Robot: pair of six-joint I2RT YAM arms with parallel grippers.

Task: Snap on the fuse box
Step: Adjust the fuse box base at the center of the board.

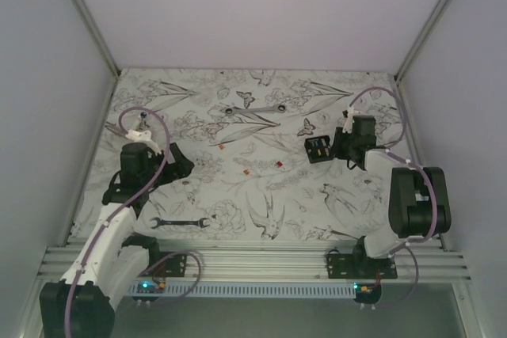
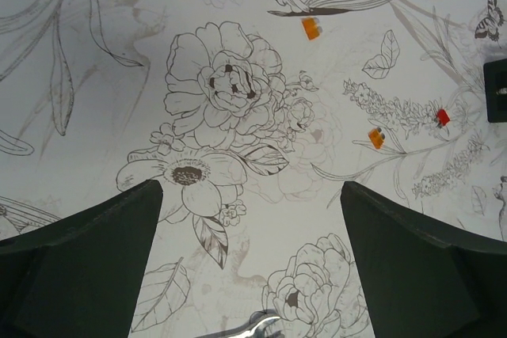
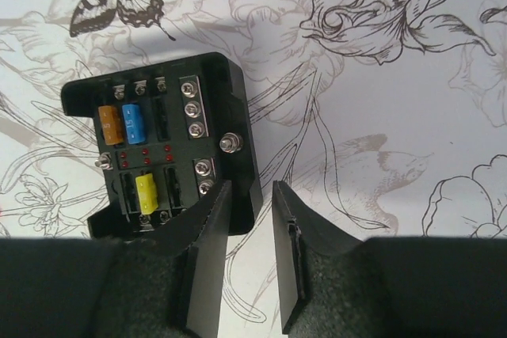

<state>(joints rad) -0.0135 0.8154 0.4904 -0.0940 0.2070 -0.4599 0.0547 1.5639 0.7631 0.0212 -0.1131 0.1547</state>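
The fuse box (image 1: 318, 148) is a small black square box lying on the patterned cloth at the right. In the right wrist view it (image 3: 162, 144) shows orange, blue and yellow fuses inside. My right gripper (image 3: 249, 189) sits at the box's right side (image 1: 337, 146). Its jaws stand a narrow gap apart, one finger (image 3: 207, 227) over the box's inside and the other outside its right wall, not pressing on it. My left gripper (image 1: 188, 167) is wide open and empty over the cloth (image 2: 251, 191), far left of the box. The box's edge (image 2: 497, 93) shows at that view's right border.
Two orange loose fuses (image 2: 311, 28) (image 2: 375, 138) and a red one (image 2: 443, 117) lie between the arms. One wrench (image 1: 253, 108) lies at the back middle, another (image 1: 181, 223) near the left arm's base, its tip (image 2: 265, 324) nearer the table's front edge than my left gripper. White walls enclose the table.
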